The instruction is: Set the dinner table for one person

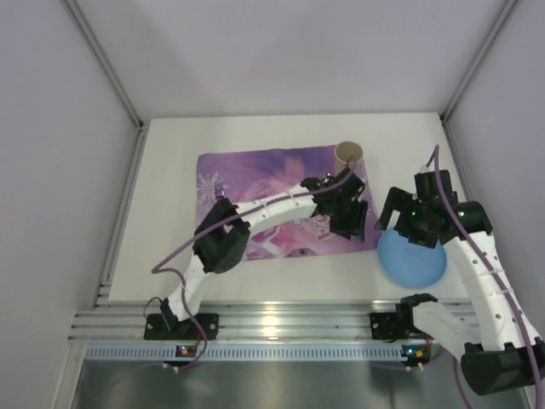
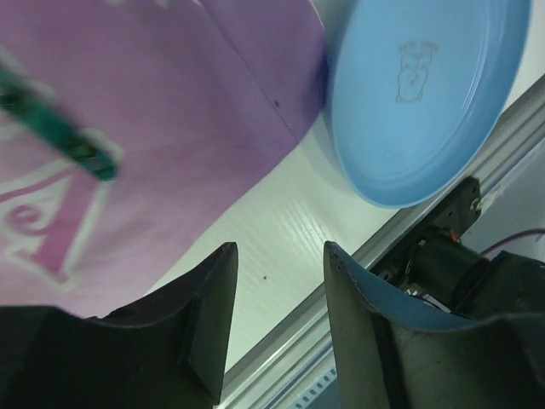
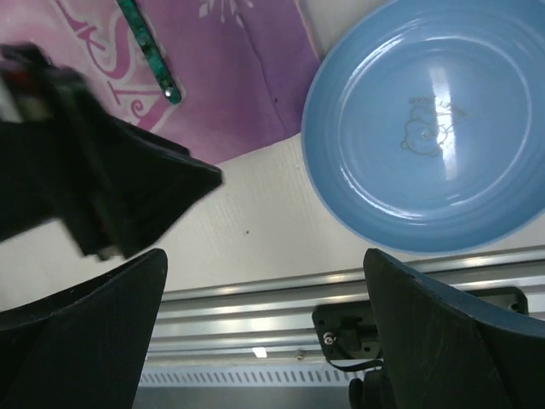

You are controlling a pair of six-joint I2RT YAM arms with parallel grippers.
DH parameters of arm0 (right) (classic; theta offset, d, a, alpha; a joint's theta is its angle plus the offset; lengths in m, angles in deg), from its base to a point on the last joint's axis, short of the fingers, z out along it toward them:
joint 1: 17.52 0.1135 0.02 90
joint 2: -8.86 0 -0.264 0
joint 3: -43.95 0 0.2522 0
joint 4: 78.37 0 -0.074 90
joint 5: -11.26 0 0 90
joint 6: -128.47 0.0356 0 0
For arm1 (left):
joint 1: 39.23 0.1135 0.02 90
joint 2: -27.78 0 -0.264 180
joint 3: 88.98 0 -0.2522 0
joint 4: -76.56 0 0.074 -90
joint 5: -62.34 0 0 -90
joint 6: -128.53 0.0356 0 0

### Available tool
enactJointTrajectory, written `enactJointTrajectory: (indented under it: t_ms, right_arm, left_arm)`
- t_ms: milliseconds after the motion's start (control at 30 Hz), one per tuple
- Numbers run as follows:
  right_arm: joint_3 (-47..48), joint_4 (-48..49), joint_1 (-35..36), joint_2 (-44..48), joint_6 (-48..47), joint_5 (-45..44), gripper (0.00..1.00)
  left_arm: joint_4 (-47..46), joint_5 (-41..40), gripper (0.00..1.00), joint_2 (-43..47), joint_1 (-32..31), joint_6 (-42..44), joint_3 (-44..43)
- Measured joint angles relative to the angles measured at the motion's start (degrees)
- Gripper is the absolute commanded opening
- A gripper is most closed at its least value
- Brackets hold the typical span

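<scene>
White matte tabletop, the dinner table [image 1: 255, 132], fills the walled work cell and lies beneath both sets of jaws, showing as the bare strip between the fingers in each wrist view. A purple printed placemat [image 1: 255, 183] lies at its middle, with a tan paper cup [image 1: 348, 154] standing upright at the mat's far right corner.

The left gripper [image 2: 277, 256] hangs over the mat's near right corner, its jaws apart and holding nothing. Bare table and the aluminium rail [image 2: 341, 281] show between them. Past its fingertips and to the left lies the mat with a slim green item [image 2: 60, 128], too blurred to name. Past them and to the right sits a round blue plate [image 2: 417, 94] with a small bear outline at its centre.

The right gripper [image 3: 264, 264] hovers above that plate, jaws spread wide and empty. The plate lies ahead of its right finger, and the mat lies ahead of the left one. The plate's rim meets the mat's edge, but whether it overlaps cannot be told. The left gripper's dark body crosses the left side of the right wrist view.
</scene>
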Motion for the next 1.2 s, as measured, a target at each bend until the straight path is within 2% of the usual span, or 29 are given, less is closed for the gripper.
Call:
enactJointTrajectory:
  t_ms: [133, 167, 200, 467, 567, 633, 833, 1000, 1133, 1200]
  right_arm:
    - [4.5, -2.5, 0.0, 2.3, 0.9, -5.0, 1.00]
    - [5.5, -3.2, 0.0, 3.1, 1.2, -6.4, 1.00]
    - [6.6, -3.9, 0.0, 4.1, 1.7, -8.0, 1.00]
    - [7.0, -7.3, 0.0, 7.1, 3.9, -11.3, 1.00]
    - [7.0, -8.0, 0.0, 8.2, 4.5, -11.6, 1.00]
    - [7.0, -8.5, 0.0, 9.3, 4.8, -11.9, 1.00]
    - [11.8, -9.0, 0.0, 14.2, 5.1, -13.7, 1.00]
    - [16.5, -9.1, 0.0, 18.9, 4.8, -14.1, 1.00]
    - [15.6, -10.5, 0.0, 19.2, 3.9, -13.5, 1.00]
    - [15.6, -10.9, 0.0, 19.3, 3.2, -13.2, 1.00]
  left_arm:
    - [-0.3, 4.0, 0.57, -8.5, -4.4, 0.8, -3.4]
    - [-0.4, 4.6, 0.64, -9.6, -5.0, 0.8, -3.5]
    - [-0.1, 5.7, 0.66, -10.9, -5.6, 0.9, -3.5]
    - [-3.4, 8.1, 0.67, -11.4, -5.0, -0.2, -5.3]
    - [-4.5, 7.8, 0.63, -11.3, -5.4, -1.0, -5.3]
    - [-4.8, 7.7, 0.57, -11.3, -5.6, -1.7, -5.3]
    - [-5.7, 6.3, 0.55, -11.5, -6.5, -4.1, -5.7]
    - [-7.5, 5.4, 0.52, -14.5, -8.0, -6.7, -9.7]
    - [-7.6, 3.6, 0.44, -18.3, -9.9, -8.4, -14.1]
    - [-7.7, 2.7, 0.37, -20.0, -10.8, -9.4, -15.5]
